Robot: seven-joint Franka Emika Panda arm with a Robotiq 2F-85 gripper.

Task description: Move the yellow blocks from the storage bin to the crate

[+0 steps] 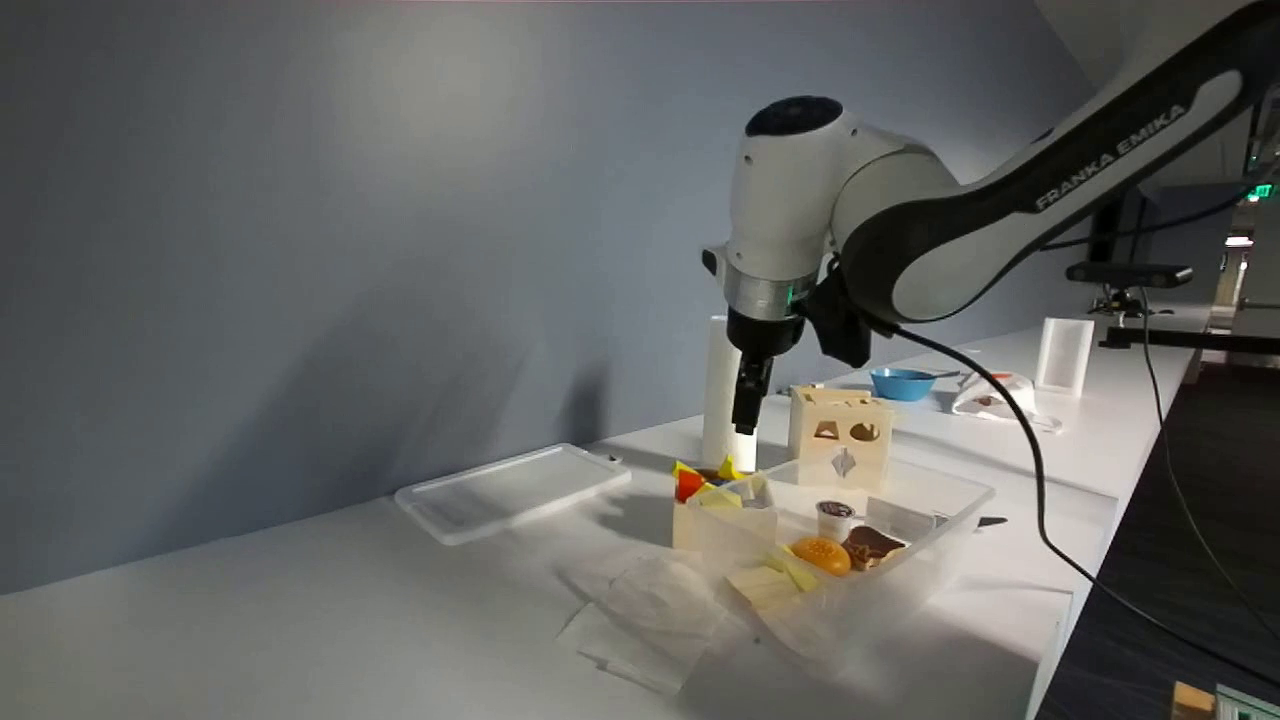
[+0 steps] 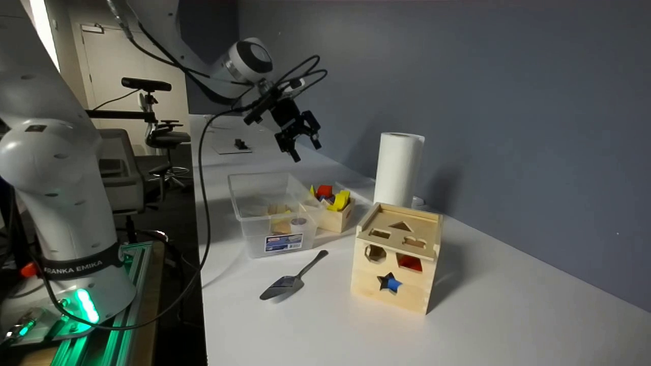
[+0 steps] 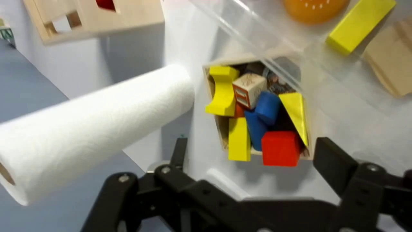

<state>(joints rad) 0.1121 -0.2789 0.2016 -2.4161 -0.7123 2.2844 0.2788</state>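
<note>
Robotiq gripper, jaws spread wide, hangs above the crate, where three yellow blocks sit w/ a red cube & blue pcs. Another yellow block lies in the storage bin, nr a toy bun; paper-towel roll stands upright nr the wall.

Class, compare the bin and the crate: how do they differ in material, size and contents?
The bin is clear plastic; the crate is pale wood. The bin is larger, the crate smaller. The bin holds a bun, lying below its rim; the crate holds a red block, poking above its rim. Both are open-topped and hold at least one yellow block.
</note>
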